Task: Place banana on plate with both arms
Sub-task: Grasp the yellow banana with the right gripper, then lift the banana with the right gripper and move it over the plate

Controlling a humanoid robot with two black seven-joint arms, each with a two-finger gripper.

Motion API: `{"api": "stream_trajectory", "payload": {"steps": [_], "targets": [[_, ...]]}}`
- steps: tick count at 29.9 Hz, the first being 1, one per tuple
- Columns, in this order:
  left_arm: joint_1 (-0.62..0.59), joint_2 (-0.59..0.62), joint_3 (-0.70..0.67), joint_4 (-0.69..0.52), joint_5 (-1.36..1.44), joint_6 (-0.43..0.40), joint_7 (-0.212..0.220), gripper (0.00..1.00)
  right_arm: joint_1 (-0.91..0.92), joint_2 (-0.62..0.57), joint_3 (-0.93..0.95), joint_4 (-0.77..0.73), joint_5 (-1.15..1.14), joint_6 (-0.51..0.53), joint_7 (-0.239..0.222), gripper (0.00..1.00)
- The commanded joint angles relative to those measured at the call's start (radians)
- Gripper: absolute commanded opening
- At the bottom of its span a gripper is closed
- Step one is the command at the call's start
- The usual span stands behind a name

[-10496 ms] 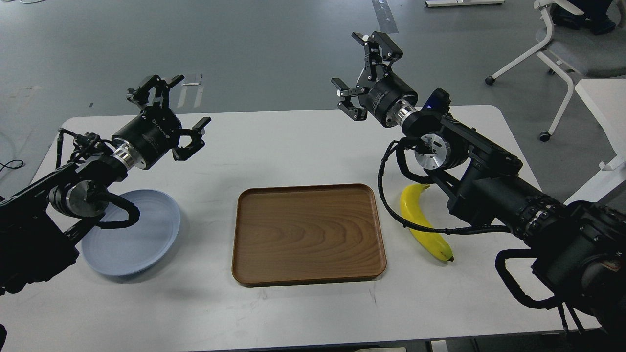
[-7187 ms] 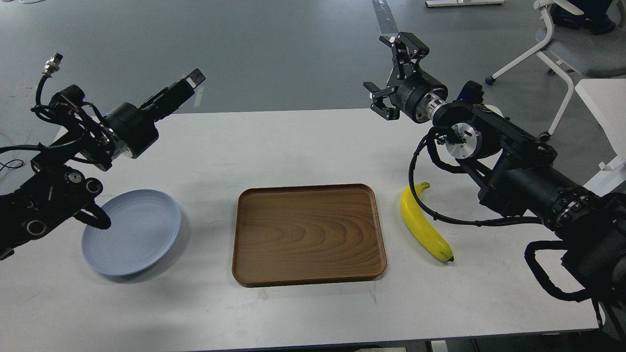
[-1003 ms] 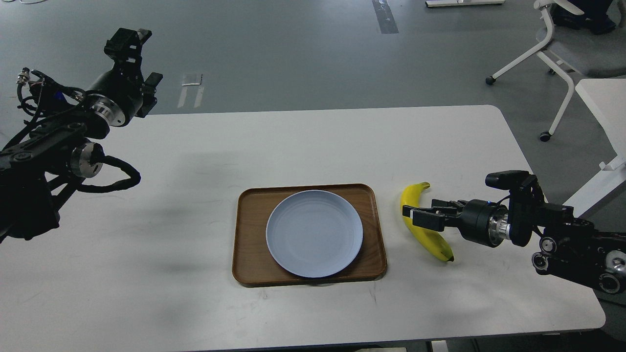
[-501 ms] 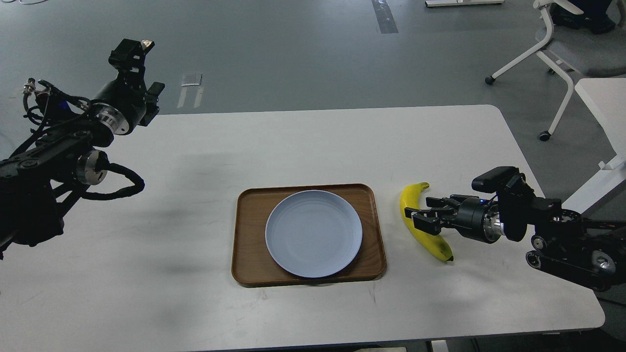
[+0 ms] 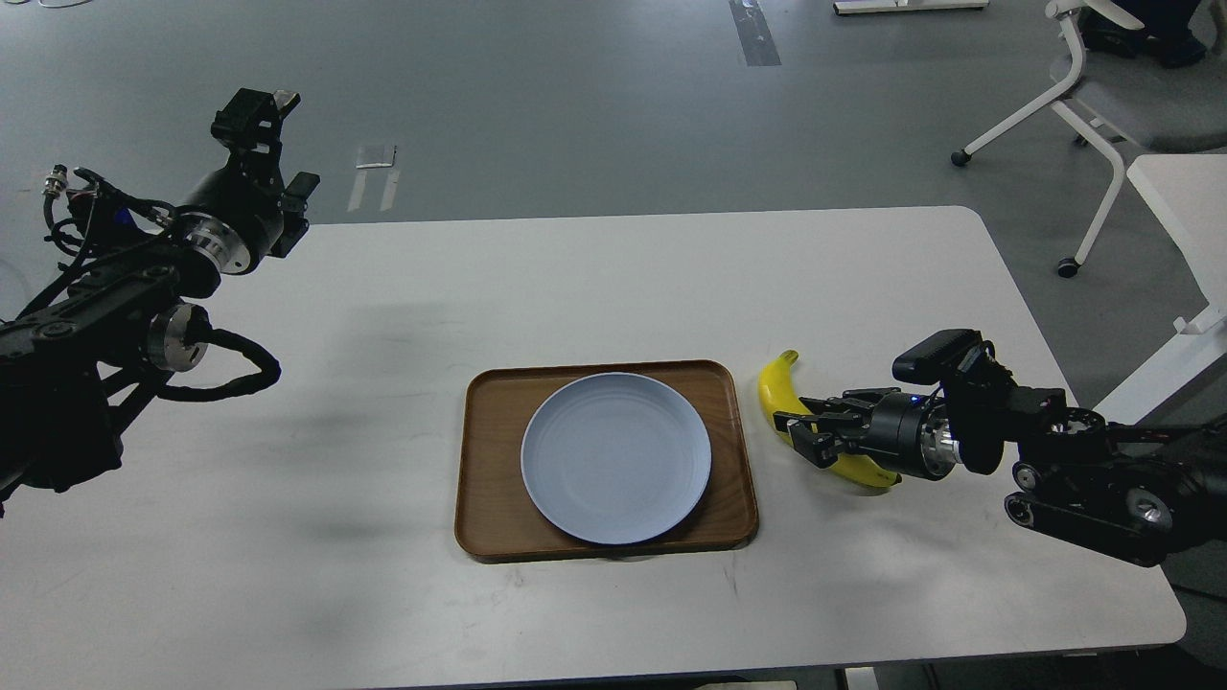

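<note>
Right of the tray, the right gripper clasps the banana at mid-length with its 2 fingers, the fruit just beside the tray's edge. On the tray sits the plate. Far left of the tray, the left gripper is raised, its opening unclear.

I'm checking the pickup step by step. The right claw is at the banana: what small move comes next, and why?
Probably lift a little: the right claw looks shut around the banana, which lies just right of the tray holding the plate.
</note>
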Motion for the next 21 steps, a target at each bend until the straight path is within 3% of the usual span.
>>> {"api": "stream_trajectory", "payload": {"steps": [1, 4, 9, 13, 15, 21], "targets": [[0.001, -0.003, 0.000, 0.000, 0.000, 0.000, 0.000, 0.98, 0.001, -0.003, 0.000, 0.004, 0.001, -0.001, 0.003, 0.15], [0.001, -0.003, 0.000, 0.000, 0.000, 0.002, 0.000, 0.98, 0.004, -0.009, 0.002, 0.009, 0.002, -0.002, 0.004, 0.07], [0.000, -0.003, 0.000, 0.000, 0.001, 0.002, 0.000, 0.98, 0.048, -0.049, 0.011, 0.041, 0.019, -0.004, 0.007, 0.06], [0.001, -0.007, 0.002, 0.000, 0.001, 0.003, 0.000, 0.98, 0.135, -0.058, 0.005, 0.131, 0.051, -0.009, 0.076, 0.02], [0.000, -0.007, 0.002, 0.000, 0.001, 0.003, 0.000, 0.98, 0.169, -0.048, 0.005, 0.138, 0.053, -0.007, 0.079, 0.02], [-0.002, -0.009, 0.000, 0.000, 0.001, 0.002, 0.000, 0.98, 0.246, 0.135, -0.029, 0.079, 0.099, 0.022, 0.084, 0.02]]}}
